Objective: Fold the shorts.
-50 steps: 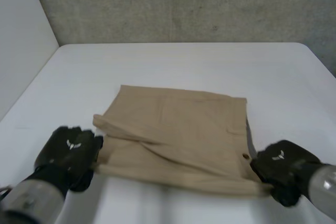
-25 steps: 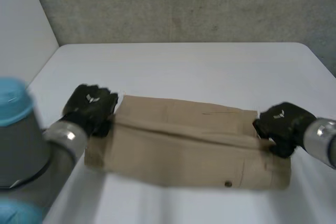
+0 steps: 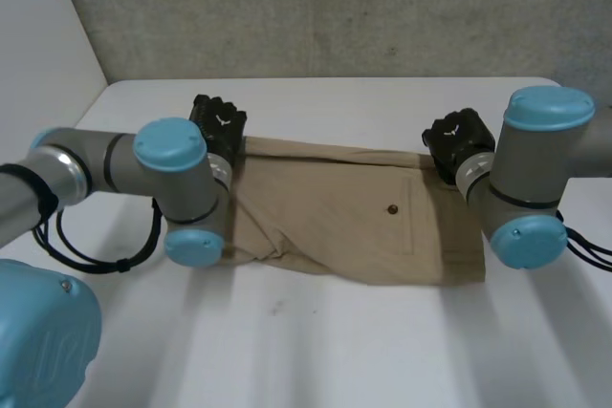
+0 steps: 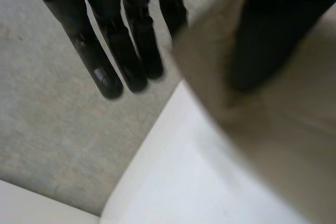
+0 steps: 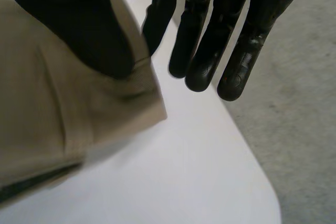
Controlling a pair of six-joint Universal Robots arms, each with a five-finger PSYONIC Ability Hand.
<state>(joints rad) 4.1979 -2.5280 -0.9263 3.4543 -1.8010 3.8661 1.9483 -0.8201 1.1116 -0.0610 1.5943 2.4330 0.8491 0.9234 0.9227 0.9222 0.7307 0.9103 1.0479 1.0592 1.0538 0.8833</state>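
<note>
- The tan shorts (image 3: 335,217) lie folded into a wide strip at the middle of the white table (image 3: 382,360), their long side running from 9 to 3 o'clock.
- A small dark button (image 3: 392,208) faces up on the shorts, just to the 3 o'clock side of their middle. The cloth bunches in creases at the 8 o'clock corner.
- The left hand (image 3: 218,126) sits at the 10 o'clock corner of the shorts. In its wrist view its fingers (image 4: 131,40) are straight, reaching past the cloth edge, and the thumb (image 4: 273,35) lies on the cloth. It grips the cloth's corner.
- The right hand (image 3: 457,140) sits at the 2 o'clock corner. Its fingers (image 5: 210,40) are likewise straight and reach past the cloth edge, over bare table, with the thumb (image 5: 79,24) on the corner. This hand grips the cloth too.
- The left arm (image 3: 124,164) covers the 9 o'clock end of the shorts, and the right arm (image 3: 535,169) stands at the 3 o'clock end.
- A grey wall (image 3: 335,7) rises beyond the table at 12 o'clock.
</note>
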